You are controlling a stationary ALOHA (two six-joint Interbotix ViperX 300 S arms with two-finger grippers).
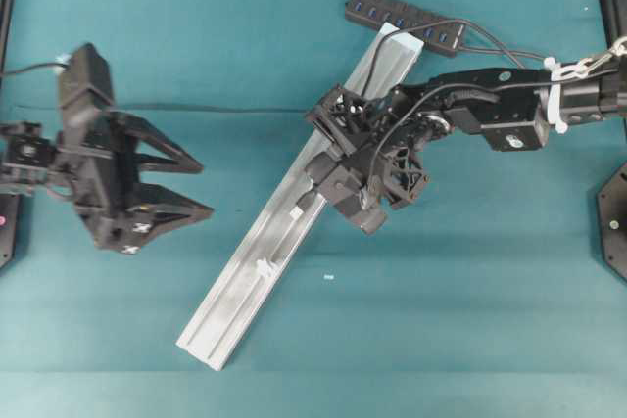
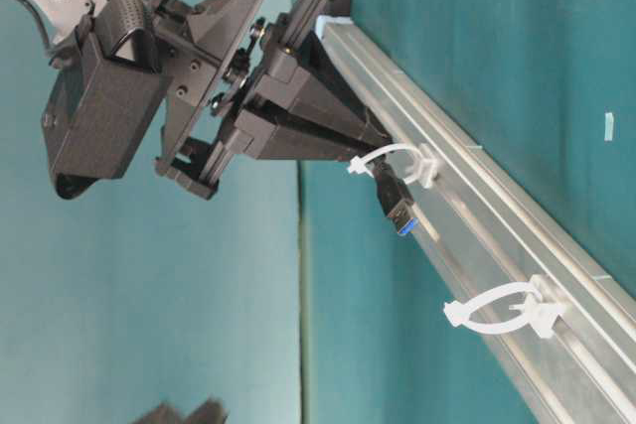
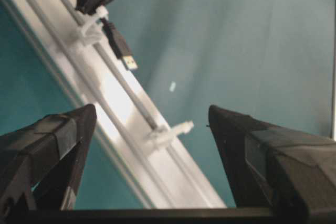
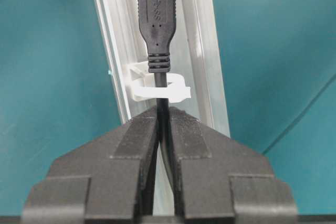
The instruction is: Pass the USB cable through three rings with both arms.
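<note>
Hovering over the green desk (image 1: pixel 470 320) well to the left of the silver rail (image 1: pixel 235 296), the left claw (image 1: pixel 186 191) has its fingers spread wide and holds nothing. On the rail, a white ring (image 2: pixel 502 310) nearer its lower end stands free, while the USB cable (image 4: pixel 159 35) runs through another ring (image 4: pixel 157 90) near the middle, its plug just past that loop. Above the rail's middle, the right claw (image 4: pixel 163 129) is pressed together, pinching the cord just behind the threaded ring.

brushed metal rail (image 4: pixel 202 51), translucent plastic rings (image 2: pixel 502 313)
</note>
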